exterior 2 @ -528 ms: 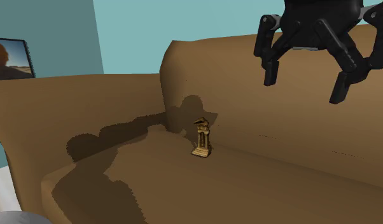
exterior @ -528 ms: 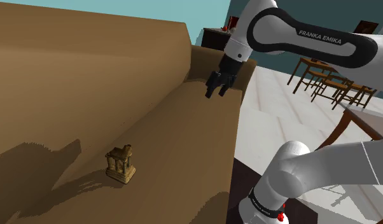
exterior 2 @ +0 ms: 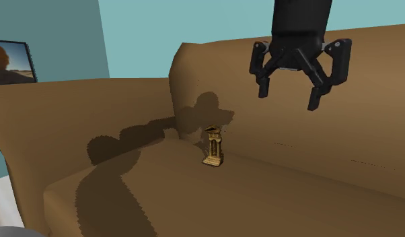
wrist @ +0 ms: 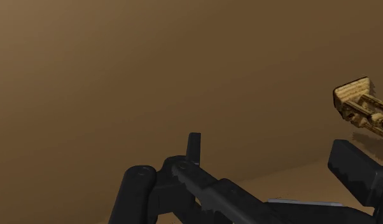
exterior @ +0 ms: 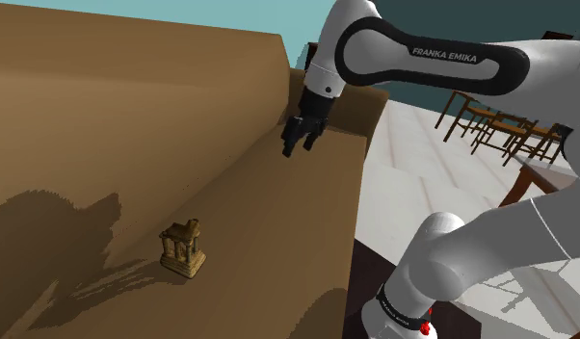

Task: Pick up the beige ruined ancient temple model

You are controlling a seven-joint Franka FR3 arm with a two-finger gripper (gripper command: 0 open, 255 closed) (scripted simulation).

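The beige ruined temple model (exterior: 182, 248) stands upright on the brown sofa seat (exterior: 269, 212), near the backrest. It also shows in the second exterior view (exterior 2: 213, 147), in front of the sofa's corner. My black gripper (exterior: 298, 149) hangs in the air well above the seat, farther along the sofa than the model and apart from it. Its fingers are open with nothing between them (exterior 2: 288, 97). In the wrist view the temple model (wrist: 362, 108) lies off to the side of my gripper (wrist: 266, 145), beyond one finger (wrist: 355, 167).
The sofa's tall backrest (exterior: 134, 96) runs along the shoulder view's left. Its far armrest (exterior: 360, 106) is behind the gripper. Wooden chairs and tables (exterior: 495, 120) stand on the pale floor at the right. A framed picture (exterior 2: 11, 62) hangs on the teal wall.
The gripper has swung toward the shoulder view's left and slightly lower, nearer the backrest. It stayed open. The temple model has not moved.
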